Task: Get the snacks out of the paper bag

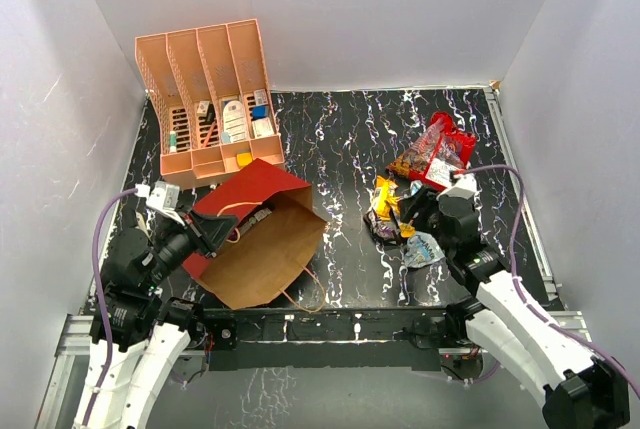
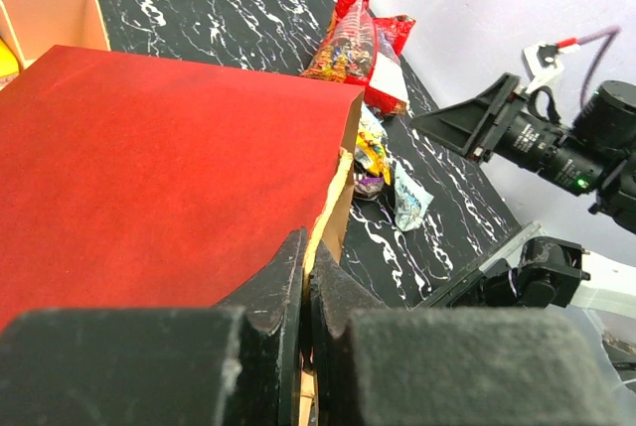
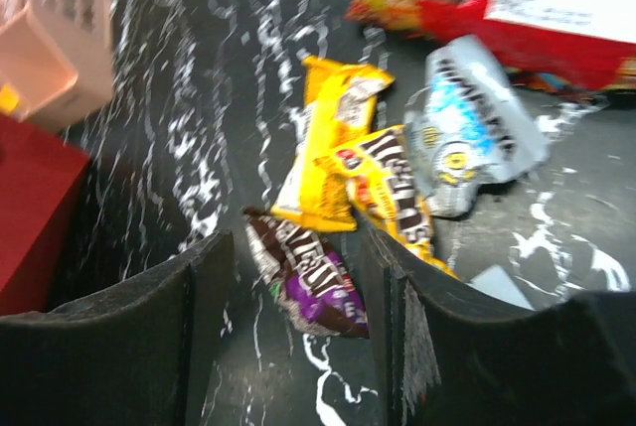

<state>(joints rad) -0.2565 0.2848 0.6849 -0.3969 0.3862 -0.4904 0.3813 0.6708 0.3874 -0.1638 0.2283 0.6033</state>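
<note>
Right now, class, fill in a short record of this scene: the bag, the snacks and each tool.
Paper bag: on the table, left side
Left tool: shut on the bag's handle
Right tool: open, above the small packets
Small packets: yellow packet, purple packet, silver-blue packet, all outside the bag
Large sweets bag: on the table, beyond the packets
</note>
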